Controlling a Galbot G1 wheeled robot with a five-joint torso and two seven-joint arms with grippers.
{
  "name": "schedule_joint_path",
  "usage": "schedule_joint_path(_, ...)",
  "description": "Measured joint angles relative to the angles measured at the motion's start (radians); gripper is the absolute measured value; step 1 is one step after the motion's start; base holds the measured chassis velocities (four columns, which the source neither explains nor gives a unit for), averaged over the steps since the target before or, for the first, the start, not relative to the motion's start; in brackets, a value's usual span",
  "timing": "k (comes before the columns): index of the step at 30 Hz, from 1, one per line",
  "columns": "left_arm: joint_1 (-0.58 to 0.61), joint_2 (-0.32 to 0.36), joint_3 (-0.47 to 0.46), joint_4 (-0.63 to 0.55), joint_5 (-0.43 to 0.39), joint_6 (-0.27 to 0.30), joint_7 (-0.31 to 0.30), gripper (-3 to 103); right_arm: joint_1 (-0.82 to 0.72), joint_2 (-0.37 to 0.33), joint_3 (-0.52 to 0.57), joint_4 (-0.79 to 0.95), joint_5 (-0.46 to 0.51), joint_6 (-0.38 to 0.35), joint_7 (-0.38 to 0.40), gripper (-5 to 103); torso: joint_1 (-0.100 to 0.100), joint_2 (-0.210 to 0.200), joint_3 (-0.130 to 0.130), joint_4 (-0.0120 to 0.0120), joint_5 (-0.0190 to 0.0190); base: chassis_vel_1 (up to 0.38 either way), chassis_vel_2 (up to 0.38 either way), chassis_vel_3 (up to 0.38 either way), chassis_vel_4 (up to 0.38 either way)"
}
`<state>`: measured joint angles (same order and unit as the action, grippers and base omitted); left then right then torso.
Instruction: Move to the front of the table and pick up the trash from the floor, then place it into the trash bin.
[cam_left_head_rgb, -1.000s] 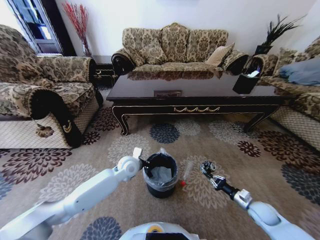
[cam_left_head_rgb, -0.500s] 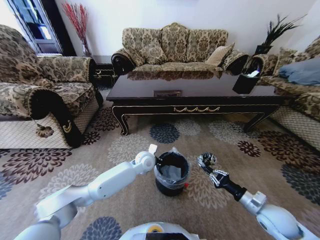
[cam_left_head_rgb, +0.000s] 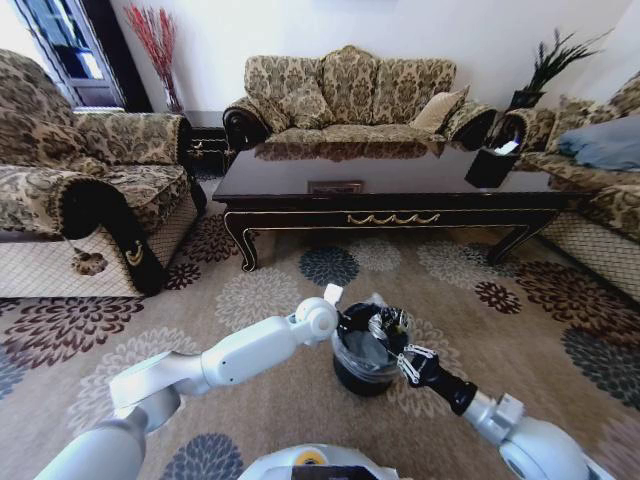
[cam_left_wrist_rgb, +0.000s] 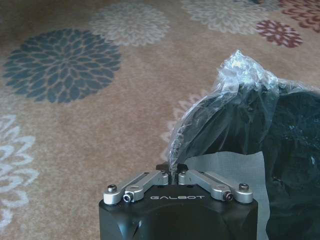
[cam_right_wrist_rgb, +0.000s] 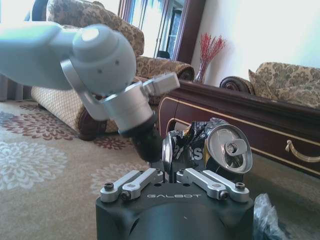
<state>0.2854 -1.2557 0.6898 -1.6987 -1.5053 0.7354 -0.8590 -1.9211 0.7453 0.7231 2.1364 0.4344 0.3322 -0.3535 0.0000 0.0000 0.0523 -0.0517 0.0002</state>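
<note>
My left gripper (cam_left_wrist_rgb: 173, 176) stays pinched on the trash bin's (cam_left_head_rgb: 366, 362) liner, dragging it right to lower centre; my right gripper (cam_left_head_rgb: 388, 327), clamping a crushed can (cam_right_wrist_rgb: 216, 148), now hangs over it.

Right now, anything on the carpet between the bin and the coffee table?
Head view: bare patterned carpet between the bin and the coffee table, no scraps visible on it.
</note>
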Motion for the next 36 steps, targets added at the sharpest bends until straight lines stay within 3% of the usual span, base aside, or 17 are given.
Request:
schedule_joint_path(6,-0.004,0.016,0.016,-0.034,-0.010,0.000,-0.010,3,0.016,0.010,-0.023,-0.061,-0.032,0.007,-0.002,3,0.000,0.000,0.000,0.0002,0.0000,0.000,0.000,0.000,0.000)
schedule_joint_path(10,0.011,0.027,0.011,-0.039,-0.002,0.000,-0.010,3,0.013,0.010,-0.021,-0.080,-0.037,0.014,-0.005,9,0.000,0.000,0.000,0.0001,-0.0001,0.000,0.000,0.000,0.000)
schedule_joint_path(11,0.025,0.035,0.004,-0.041,0.008,0.000,-0.010,3,0.013,0.011,-0.021,-0.082,-0.037,0.016,-0.005,20,0.000,0.000,0.000,0.0000,-0.0001,0.000,0.000,0.000,0.000)
schedule_joint_path(16,0.059,0.045,-0.025,-0.041,0.027,0.000,-0.011,3,0.016,0.011,-0.023,-0.079,-0.043,0.015,-0.009,30,0.000,0.000,0.000,0.0004,-0.0001,0.000,0.000,0.000,0.000)
schedule_joint_path(17,0.067,0.059,-0.037,-0.054,0.028,0.000,-0.011,3,0.016,0.011,-0.026,-0.067,-0.046,0.013,-0.010,47,0.000,0.000,0.000,0.0000,-0.0002,0.000,0.000,0.000,0.000)
schedule_joint_path(18,0.067,0.064,-0.040,-0.056,0.028,0.000,-0.011,3,0.015,0.011,-0.026,-0.062,-0.047,0.011,-0.010,52,0.000,0.000,0.000,0.0000,-0.0003,0.000,0.000,0.000,0.000)
schedule_joint_path(19,0.067,0.064,-0.040,-0.056,0.028,0.000,-0.011,3,0.015,0.011,-0.026,-0.062,-0.047,0.011,-0.010,52,0.000,0.000,0.000,0.0000,-0.0003,0.000,0.000,0.000,0.000)
schedule_joint_path(21,0.066,0.076,-0.053,-0.057,0.027,0.000,-0.010,3,0.013,0.016,-0.026,-0.048,-0.046,0.008,-0.007,64,0.000,0.000,0.000,0.0001,-0.0002,0.000,0.000,0.000,0.000)
schedule_joint_path(23,0.065,0.081,-0.057,-0.057,0.027,0.000,-0.009,3,0.012,0.018,-0.025,-0.044,-0.046,0.007,-0.007,64,0.000,0.000,0.000,0.0001,-0.0003,0.000,0.000,0.000,0.000)
schedule_joint_path(30,0.106,0.130,-0.160,-0.017,0.059,0.000,0.019,3,-0.002,0.037,0.007,-0.012,-0.020,0.006,0.007,96,0.000,0.000,0.000,0.0002,-0.0004,0.000,0.000,0.000,0.000)
schedule_joint_path(36,0.133,0.160,-0.254,-0.010,0.082,0.000,0.039,3,0.014,0.035,0.010,-0.003,0.012,-0.008,0.023,100,0.000,0.000,0.000,0.0002,-0.0004,0.000,0.000,0.000,0.000)
